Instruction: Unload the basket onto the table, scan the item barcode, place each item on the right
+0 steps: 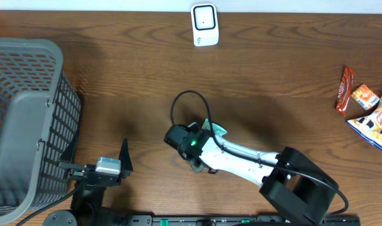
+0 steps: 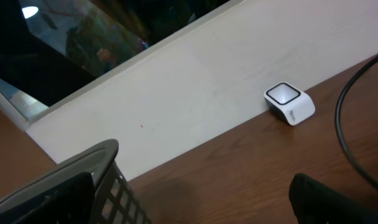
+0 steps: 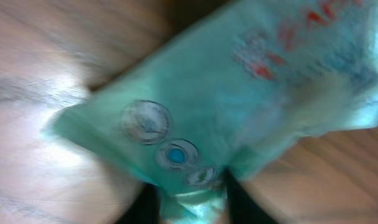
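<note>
Mock shop checkout on a robot test bench: a dark wooden table (image 1: 272, 69) carries a small white barcode scanner (image 1: 205, 25) at its far edge. A grey plastic shopping basket (image 1: 27, 119) stands at the left, bright snack packets (image 1: 370, 110) lie at the right, and a green packet (image 1: 217, 130) sits near the middle. A robot's left arm (image 1: 97, 172) and right arm (image 1: 241, 157) rise from the near edge, and behind the table a plain white ledge (image 2: 195, 87) runs below a dark window (image 2: 83, 37).
</note>
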You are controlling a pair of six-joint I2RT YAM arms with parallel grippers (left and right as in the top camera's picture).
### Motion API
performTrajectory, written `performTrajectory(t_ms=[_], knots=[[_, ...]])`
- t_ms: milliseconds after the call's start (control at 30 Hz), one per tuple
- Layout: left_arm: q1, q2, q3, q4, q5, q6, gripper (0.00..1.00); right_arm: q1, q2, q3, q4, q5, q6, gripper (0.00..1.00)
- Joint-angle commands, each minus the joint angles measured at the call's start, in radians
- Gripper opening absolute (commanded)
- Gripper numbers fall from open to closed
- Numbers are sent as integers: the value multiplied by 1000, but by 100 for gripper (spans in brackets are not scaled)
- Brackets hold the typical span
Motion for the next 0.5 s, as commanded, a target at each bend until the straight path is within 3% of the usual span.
performTrajectory(t_ms=[0, 233, 467], knots=[[-5, -5, 4, 3, -13, 6, 100, -26, 1, -9, -44, 46, 130, 4], [-5, -5, 4, 3, -13, 6, 100, -78, -107, -9, -150, 183, 209, 1], [-5, -5, 4, 3, -13, 6, 100, -148, -296, -9, -111, 47, 145, 1]])
